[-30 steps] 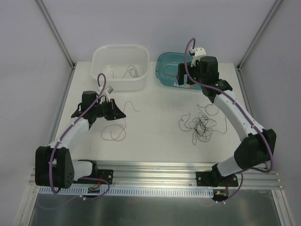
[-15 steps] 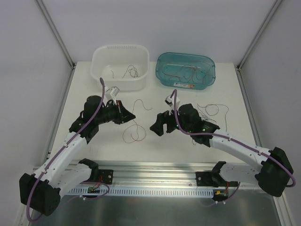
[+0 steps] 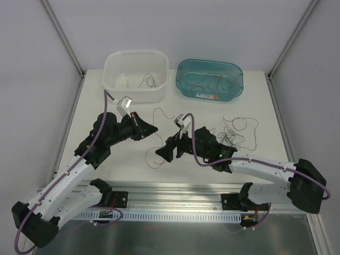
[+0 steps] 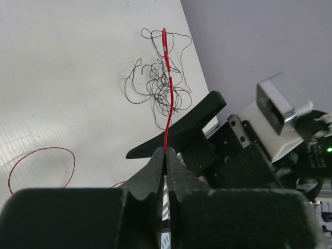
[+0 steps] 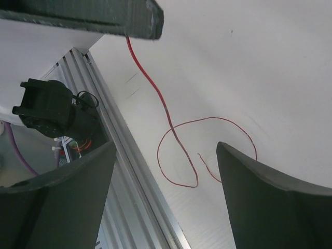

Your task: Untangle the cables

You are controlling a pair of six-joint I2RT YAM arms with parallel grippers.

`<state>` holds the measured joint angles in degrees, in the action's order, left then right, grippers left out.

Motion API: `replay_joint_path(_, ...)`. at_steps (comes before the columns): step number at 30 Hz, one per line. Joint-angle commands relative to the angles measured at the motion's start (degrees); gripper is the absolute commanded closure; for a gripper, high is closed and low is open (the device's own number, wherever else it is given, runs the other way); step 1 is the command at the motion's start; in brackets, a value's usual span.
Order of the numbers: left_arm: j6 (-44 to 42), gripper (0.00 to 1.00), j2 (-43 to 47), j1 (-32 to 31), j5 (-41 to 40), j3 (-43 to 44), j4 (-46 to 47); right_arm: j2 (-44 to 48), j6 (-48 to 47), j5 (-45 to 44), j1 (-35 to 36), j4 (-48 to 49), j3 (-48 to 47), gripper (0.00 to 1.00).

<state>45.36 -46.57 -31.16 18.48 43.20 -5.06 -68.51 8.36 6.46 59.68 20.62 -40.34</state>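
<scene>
Left wrist view | left claw [image 4: 166,154] pinches one red cable [image 4: 169,98], holding it left of the black tangle [image 4: 155,83], likely to keep it separate | right claw [image 5: 166,155] spread, also left of the tangle, over the cable's loop on the desk [image 5: 249,62], apparently ready to take it.

No legible text, numbers or brand marks in any view. One candidate only: a small pale sticker [image 3: 206,96] on the near wall of the teal bin [image 3: 234,90], which stands at the far edge of the table [image 3: 95,101], right of centre. Its print is too small to read.
</scene>
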Motion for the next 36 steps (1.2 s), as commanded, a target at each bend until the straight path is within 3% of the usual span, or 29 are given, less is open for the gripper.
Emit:
replay_joint_path(1,3.7,1.0,1.3,-0.9,-2.0,3.0,2.1,-1.4,0.5,-2.3,1.1,5.7,1.3,0.18)
replay_joint_path(3,4.0,1.0,1.4,-1.4,-1.9,3.5,2.3,-2.6,0.5,-2.6,1.2,5.7,1.4,0.2)
replay_joint_path(6,4.2,1.0,1.9,-1.6,-2.0,3.9,2.6,-3.6,0.5,-2.4,1.2,5.5,1.3,0.32)
replay_joint_path(9,3.2,1.0,2.7,-1.6,-3.9,3.4,2.4,-3.4,0.3,-2.0,1.6,5.0,1.7,0.5)
replay_joint_path(10,2.9,1.0,3.2,-1.6,-4.3,3.2,2.4,-2.9,0.2,-2.2,1.6,4.5,1.8,0.61)
replay_joint_path(12,2.5,1.0,3.2,-1.6,-5.6,2.9,2.3,-2.7,0.1,-2.3,1.8,4.1,2.3,0.73)
replay_joint_path(13,2.4,1.0,2.9,-1.6,-5.7,2.8,2.4,-2.3,-0.1,-2.4,1.8,3.4,2.6,0.85)
replay_joint_path(16,0.9,0.96,1.9,-1.6,-6.2,2.9,2.4,-1.2,-0.9,-3.2,1.8,0.1,2.4,0.99)
replay_joint_path(17,0.5,0.93,1.7,-1.6,-6.3,2.8,2.4,0.1,-1.7,-3.6,1.8,-1.1,2.1,0.99)
replay_joint_path(18,-0.4,0.82,1.6,-1.6,-6.9,2.9,2.4,0.7,-2.2,-4.1,1.8,-2.2,1.9,0.99)
replay_joint_path(21,-3.4,0.71,1.4,-1.6,-8.7,3.2,2.4,3.6,-4.8,-6.0,1.8,-7.9,0.2,0.99)
replay_joint_path(24,-7.8,0.54,1.5,-1.6,-9.9,4.2,2.3,6.5,-8.0,-11.1,1.8,-15.9,-2.9,0.99)
replay_joint_path(25,-9.1,0.4,1.6,-1.5,-10.6,4.4,2.2,7.1,-9.5,-14.1,1.7,-20.3,-3.9,0.99)
replay_joint_path(29,-14.9,0.1,2.2,-1.5,-13.2,5.8,0.9,8.2,-14.0,-21.7,0.8,-33.3,-11.1,0.99)
replay_joint_path(32,-21.4,0.01,2.7,-1.5,-15.7,6.4,-0.6,8.0,-18.5,-26.5,-0.4,-42.0,-17.4,0.99)
replay_joint_path(36,-32.2,0.01,3.3,-0.7,-21.2,6.3,-4.2,7.5,-23.6,-28.3,-4.6,-49.3,-25.8,0.99)
